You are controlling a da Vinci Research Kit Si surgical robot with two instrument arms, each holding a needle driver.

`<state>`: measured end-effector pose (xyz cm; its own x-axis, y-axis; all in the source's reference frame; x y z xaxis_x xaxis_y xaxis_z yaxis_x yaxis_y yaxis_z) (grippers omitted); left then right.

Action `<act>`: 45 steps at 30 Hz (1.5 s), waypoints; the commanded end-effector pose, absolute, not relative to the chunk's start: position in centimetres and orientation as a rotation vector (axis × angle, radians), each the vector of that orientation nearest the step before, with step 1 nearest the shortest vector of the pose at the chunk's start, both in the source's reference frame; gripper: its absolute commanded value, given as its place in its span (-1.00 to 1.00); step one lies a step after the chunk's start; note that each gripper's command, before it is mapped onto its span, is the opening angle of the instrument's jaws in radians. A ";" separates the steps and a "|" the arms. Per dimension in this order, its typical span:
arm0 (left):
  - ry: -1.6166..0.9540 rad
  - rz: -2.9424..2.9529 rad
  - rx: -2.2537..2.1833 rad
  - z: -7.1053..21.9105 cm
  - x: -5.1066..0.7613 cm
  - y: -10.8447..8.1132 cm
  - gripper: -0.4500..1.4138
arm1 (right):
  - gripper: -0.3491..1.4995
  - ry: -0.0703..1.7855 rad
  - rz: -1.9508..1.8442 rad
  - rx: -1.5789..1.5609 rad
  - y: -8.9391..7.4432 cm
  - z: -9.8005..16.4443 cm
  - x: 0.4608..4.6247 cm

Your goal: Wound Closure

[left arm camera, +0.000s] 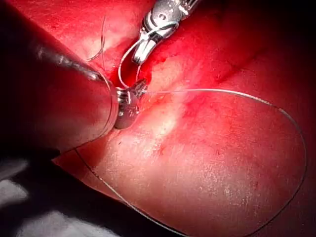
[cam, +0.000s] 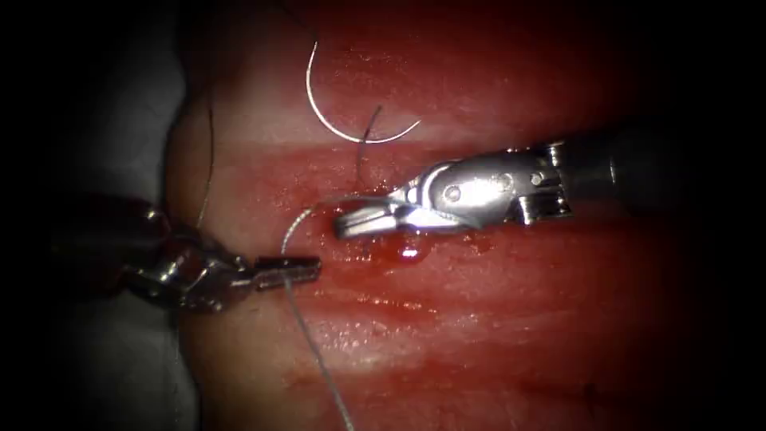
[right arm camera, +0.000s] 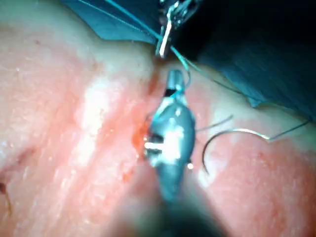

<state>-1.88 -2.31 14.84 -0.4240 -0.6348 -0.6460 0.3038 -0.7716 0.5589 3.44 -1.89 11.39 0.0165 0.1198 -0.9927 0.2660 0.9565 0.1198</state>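
Curved silver steel needle (cam: 339, 120) lies free on the surface of the red, wet pork tissue (cam: 495, 335), above both tools in the endoscope view; neither tool holds it and its whole arc is exposed, not in the tissue. In the right wrist view the same needle (right arm camera: 224, 136) rests on the tissue just beside the right tool's shaft.

Thin grey suture thread (cam: 315, 351) runs from the needle up and away from the cut; the thread also curves in a loop between the two tool tips, then trails off toward the bottom edge of the endoscope view.

Left tool (cam: 307, 270): fingers closed on the thread, where the loop meets the trailing strand.

Right tool (cam: 351, 222): fingers look closed at the cut with the thread crossing them; a grip on the thread seems likely, not certain.

Small bead of red fluid (cam: 408, 254) sits on the tissue just below the right tool.
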 end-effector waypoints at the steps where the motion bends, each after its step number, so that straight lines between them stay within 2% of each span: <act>1: -0.473 -2.201 1.217 14.9 -1.94 -2.4 -1.00 | -1.00 1.563 -0.107 0.316 -2.0 11.4 3.50; 15: -0.452 -2.211 1.246 15.1 -2.13 -2.4 -1.00 | -1.00 1.615 0.041 0.312 -2.0 11.4 3.65; 16: -0.451 -2.210 1.248 15.1 -2.14 -2.4 -1.00 | -0.82 1.615 0.058 0.306 -2.0 11.4 3.67; 17: -0.448 -2.209 1.253 15.1 -2.18 -2.5 -1.00 | -0.22 1.615 0.097 0.291 -1.9 11.4 3.72; 19: -0.447 -2.208 1.255 15.1 -2.22 -2.5 -1.00 | 0.00 1.605 0.127 0.266 -1.9 11.4 3.75; 24: -0.443 -2.208 1.260 15.0 -2.29 -2.6 -1.00 | 0.00 1.600 0.184 0.220 -1.8 11.4 3.75; 27: -0.436 -2.212 1.261 14.9 -2.32 -2.6 -1.00 | 0.15 1.577 0.210 0.194 -1.8 11.4 3.75; 35: -0.407 -2.222 1.288 14.6 -2.40 -2.7 -1.00 | 0.18 1.539 0.242 0.156 -1.8 11.5 3.76; 42: -0.400 -2.203 1.295 14.3 -2.44 -2.7 -1.00 | 0.20 1.410 0.202 0.138 -1.9 11.6 3.82; 45: -0.394 -2.205 1.301 14.2 -2.45 -2.7 -1.00 | 0.40 1.392 0.211 0.121 -2.0 11.7 3.83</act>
